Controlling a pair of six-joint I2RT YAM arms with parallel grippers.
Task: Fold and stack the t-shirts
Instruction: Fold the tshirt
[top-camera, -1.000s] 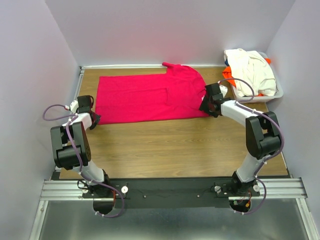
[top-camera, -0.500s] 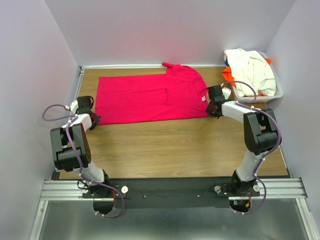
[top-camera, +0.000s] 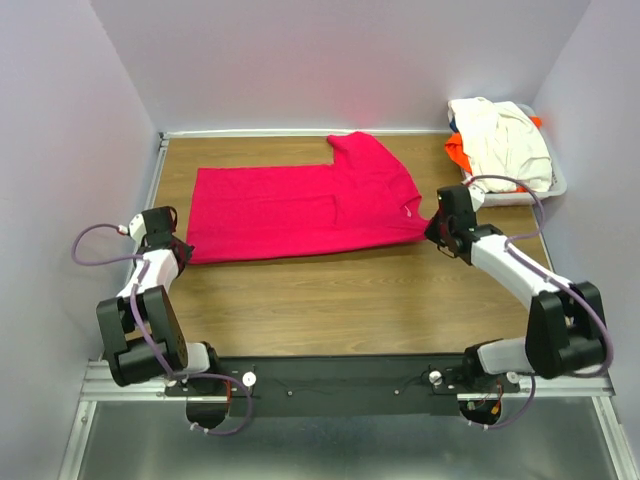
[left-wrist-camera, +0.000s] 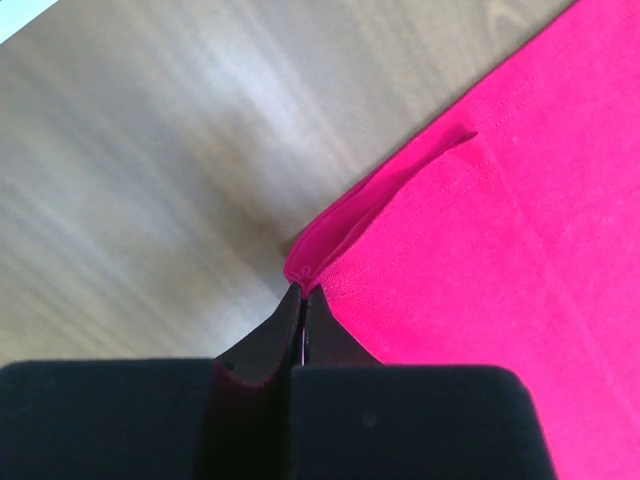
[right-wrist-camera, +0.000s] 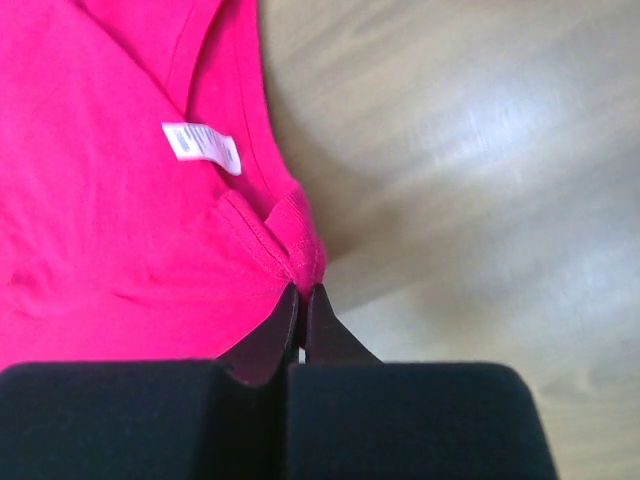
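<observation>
**Top external view.** I see the crimson-pink t-shirt (top-camera: 300, 205) lying flat on the far half of the wooden table (top-camera: 350, 290), its long side running left to right. One sleeve points toward the far edge. The left gripper (top-camera: 178, 250) sits at the shirt's near-left corner. The right gripper (top-camera: 432, 228) sits at its near-right edge, by the neck opening. Both are a little above the table. From this height I cannot tell how their fingers stand. A white basket (top-camera: 555, 185) stands at the far-right corner. In it the cream-white t-shirt (top-camera: 500, 140) is heaped on top, and the orange t-shirt (top-camera: 457, 150) shows beneath it on the left side.

**Left wrist view.** The left gripper (left-wrist-camera: 303, 295) has its fingers pressed together and pinches the corner of the crimson-pink t-shirt (left-wrist-camera: 500, 250). A narrow fold of hem runs up and away from the tips. The rest of the cloth lies flat to the right, with bare table (left-wrist-camera: 150, 150) to the left.

**Right wrist view.** The right gripper (right-wrist-camera: 303, 292) also has its fingers pressed together, and it pinches the shirt's edge where the ribbed collar band ends. A white label (right-wrist-camera: 203, 147) lies on the cloth inside the neckline. The shirt (right-wrist-camera: 100, 200) fills the left of the view and bare table (right-wrist-camera: 450, 150) fills the right.
</observation>
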